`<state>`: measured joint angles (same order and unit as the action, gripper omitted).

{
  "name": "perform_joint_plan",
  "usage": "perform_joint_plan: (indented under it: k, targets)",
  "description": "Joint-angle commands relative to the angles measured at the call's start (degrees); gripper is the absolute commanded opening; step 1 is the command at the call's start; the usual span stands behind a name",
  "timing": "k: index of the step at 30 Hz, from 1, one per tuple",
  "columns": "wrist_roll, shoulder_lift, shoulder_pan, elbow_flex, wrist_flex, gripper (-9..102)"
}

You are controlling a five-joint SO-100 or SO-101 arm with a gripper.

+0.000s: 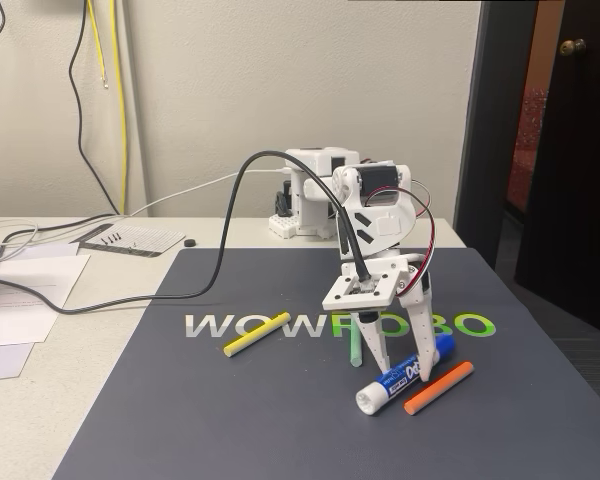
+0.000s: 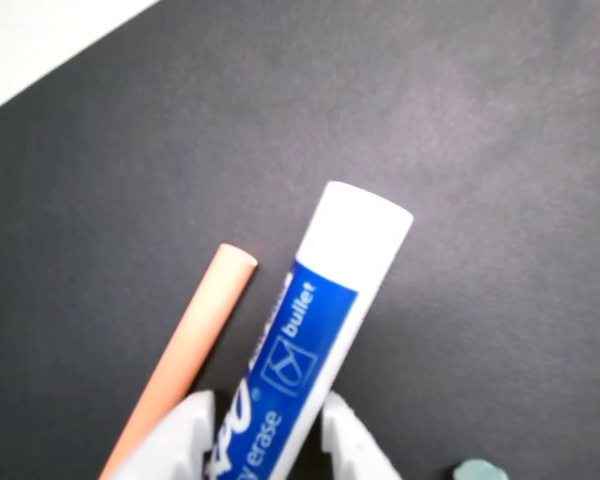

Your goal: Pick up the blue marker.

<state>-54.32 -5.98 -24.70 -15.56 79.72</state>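
Observation:
The blue marker (image 1: 380, 392), a thick white barrel with a blue label and blue cap, lies slantwise on the dark mat (image 1: 230, 430). My gripper (image 1: 400, 372) reaches down over its middle, one white finger on each side. In the wrist view the marker (image 2: 320, 300) runs up from between the two fingertips (image 2: 170, 445), which are still closing on its barrel. Its white tail end points toward the camera. The marker looks to be resting on the mat.
A thin orange stick (image 1: 438, 388) (image 2: 185, 350) lies right beside the marker. A light-green stick (image 1: 356, 345) (image 2: 480, 470) sits just behind the gripper, and a yellow stick (image 1: 256, 335) lies to the left. Black cable (image 1: 220, 250) and papers (image 1: 30, 290) sit at the left.

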Motion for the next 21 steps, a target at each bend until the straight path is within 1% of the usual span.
perform_joint_plan:
  k: [1, 4, 8, 16, 19, 21]
  targets:
    - [-0.35, -0.53, 0.7, -2.37, 1.05, 13]
    - [0.0, -1.58, 1.14, -2.37, 2.46, 10]
    - [1.41, -3.78, 1.85, -2.37, 6.42, 10]
    - [9.23, -5.62, 2.02, -2.37, 13.8, 6]
    - [11.51, -5.8, 1.49, -2.37, 15.12, 0]
    - [12.3, -5.71, 1.32, -2.37, 15.73, 0]
